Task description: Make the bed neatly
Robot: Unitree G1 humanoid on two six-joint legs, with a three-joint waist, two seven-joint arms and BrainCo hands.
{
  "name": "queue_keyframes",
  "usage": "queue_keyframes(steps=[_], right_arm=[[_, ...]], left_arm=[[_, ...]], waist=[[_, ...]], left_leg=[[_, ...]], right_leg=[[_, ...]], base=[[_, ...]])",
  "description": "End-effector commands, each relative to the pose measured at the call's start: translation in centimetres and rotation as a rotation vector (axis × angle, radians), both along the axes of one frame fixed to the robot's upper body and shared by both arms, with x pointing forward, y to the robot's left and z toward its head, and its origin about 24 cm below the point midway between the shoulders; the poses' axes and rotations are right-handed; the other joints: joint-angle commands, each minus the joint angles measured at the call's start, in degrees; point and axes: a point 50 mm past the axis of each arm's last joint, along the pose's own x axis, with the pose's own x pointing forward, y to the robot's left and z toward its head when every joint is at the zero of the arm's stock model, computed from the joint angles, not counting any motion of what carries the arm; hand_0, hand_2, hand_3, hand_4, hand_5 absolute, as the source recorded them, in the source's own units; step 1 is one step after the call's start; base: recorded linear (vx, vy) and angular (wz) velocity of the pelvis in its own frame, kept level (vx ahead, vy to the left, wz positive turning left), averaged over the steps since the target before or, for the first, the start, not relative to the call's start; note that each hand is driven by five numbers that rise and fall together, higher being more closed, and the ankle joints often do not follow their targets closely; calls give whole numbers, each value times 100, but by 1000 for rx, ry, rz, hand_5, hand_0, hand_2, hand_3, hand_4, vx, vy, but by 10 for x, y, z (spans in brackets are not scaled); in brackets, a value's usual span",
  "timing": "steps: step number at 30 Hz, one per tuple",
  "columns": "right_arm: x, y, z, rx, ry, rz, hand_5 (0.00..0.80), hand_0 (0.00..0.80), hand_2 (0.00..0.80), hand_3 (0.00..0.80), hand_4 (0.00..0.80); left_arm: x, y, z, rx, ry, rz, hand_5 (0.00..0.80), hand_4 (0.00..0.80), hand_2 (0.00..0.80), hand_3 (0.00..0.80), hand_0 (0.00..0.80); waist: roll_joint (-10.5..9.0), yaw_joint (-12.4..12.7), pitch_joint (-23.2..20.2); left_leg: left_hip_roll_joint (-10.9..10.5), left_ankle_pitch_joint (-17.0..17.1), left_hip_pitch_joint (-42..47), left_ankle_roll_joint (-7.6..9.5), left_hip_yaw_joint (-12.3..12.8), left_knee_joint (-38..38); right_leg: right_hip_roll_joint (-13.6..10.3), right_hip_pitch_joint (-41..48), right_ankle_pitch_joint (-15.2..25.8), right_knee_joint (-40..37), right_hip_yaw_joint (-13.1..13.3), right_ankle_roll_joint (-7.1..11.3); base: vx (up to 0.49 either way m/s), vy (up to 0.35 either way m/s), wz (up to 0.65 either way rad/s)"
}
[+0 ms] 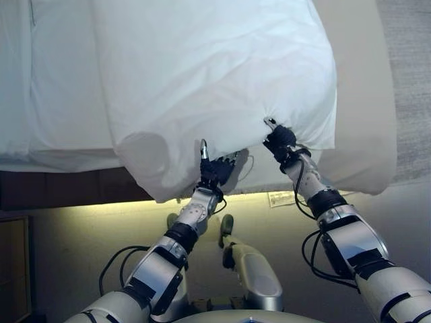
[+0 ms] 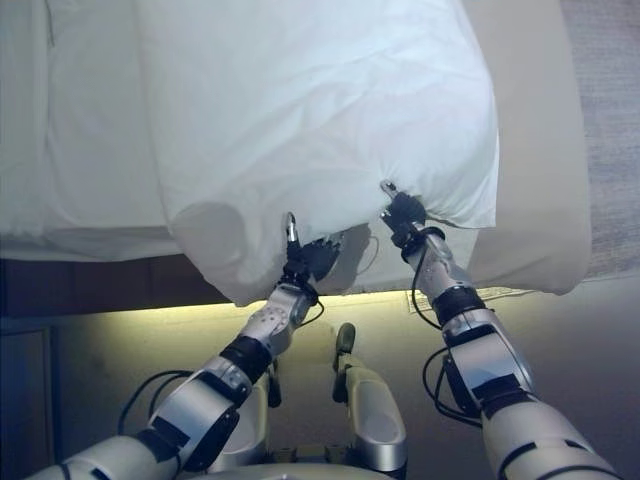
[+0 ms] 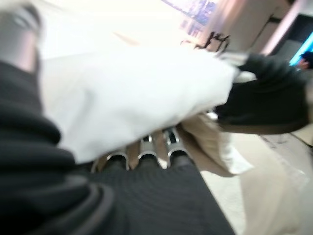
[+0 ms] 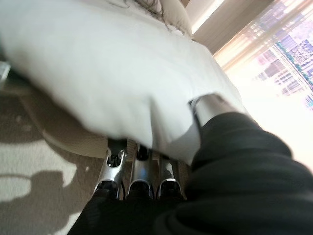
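Observation:
A white duvet (image 1: 209, 74) lies over the bed, its near edge hanging past the bed's side. My left hand (image 1: 215, 168) is closing on that edge at its middle, fingers under the cloth and thumb on top. My right hand (image 1: 279, 140) is shut on the same edge further right, pinching a bunched fold. In the left wrist view the white duvet (image 3: 132, 93) drapes over my fingers (image 3: 146, 152). In the right wrist view it (image 4: 98, 73) covers my fingers (image 4: 139, 171) too. A beige mattress (image 1: 367, 108) shows under the duvet at the right.
A white sheet (image 1: 47, 81) covers the bed's left part. The dark bed base (image 1: 60, 188) runs below it, with a lit strip of floor (image 1: 81, 235) under it. Grey carpet (image 1: 411, 74) lies at the far right.

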Motion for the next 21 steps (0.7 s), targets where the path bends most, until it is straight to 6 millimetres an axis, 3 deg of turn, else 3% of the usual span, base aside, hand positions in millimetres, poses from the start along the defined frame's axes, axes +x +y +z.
queue_keyframes(steps=[1, 6, 10, 16, 21], right_arm=[[7, 3, 15, -61, -22, 29, 0, 0, 0, 0, 0], [-16, 4, -40, -152, 180, 126, 0, 0, 0, 0, 0], [-60, 5, -109, -143, 390, 199, 0, 0, 0, 0, 0], [-123, -5, -173, -88, 605, 187, 0, 0, 0, 0, 0], [-161, -24, -199, -71, 711, 117, 0, 0, 0, 0, 0]], left_arm=[[15, -17, 37, -53, -90, 6, 800, 800, 800, 800, 800], [15, 4, 23, -27, -46, 77, 800, 800, 800, 800, 800], [11, 25, 5, -5, -8, 146, 800, 800, 800, 800, 800], [3, 52, -18, -4, 47, 223, 800, 800, 800, 800, 800], [-8, 76, -35, 22, 74, 297, 800, 800, 800, 800, 800]], waist=[[-71, -7, -454], [-72, 21, -486], [-55, 11, -584], [72, 5, -797], [217, 21, -1010]], left_leg=[[203, -157, -63, -251, -100, -20], [186, -150, 12, -238, -136, -54], [168, -163, 164, -216, -133, -123], [113, -216, 385, -186, -114, -91], [58, -290, 590, -159, -160, 10]], right_leg=[[-297, -176, 23, 279, 27, 524], [-305, -92, -21, 290, 23, 518], [-319, 88, -60, 227, 24, 507], [-391, 366, -140, 206, -21, 508], [-441, 627, -229, 256, -110, 512]], base=[[-17, 24, 3], [-5, 10, 2], [27, 21, 4], [61, 70, 2], [104, 91, 4]])
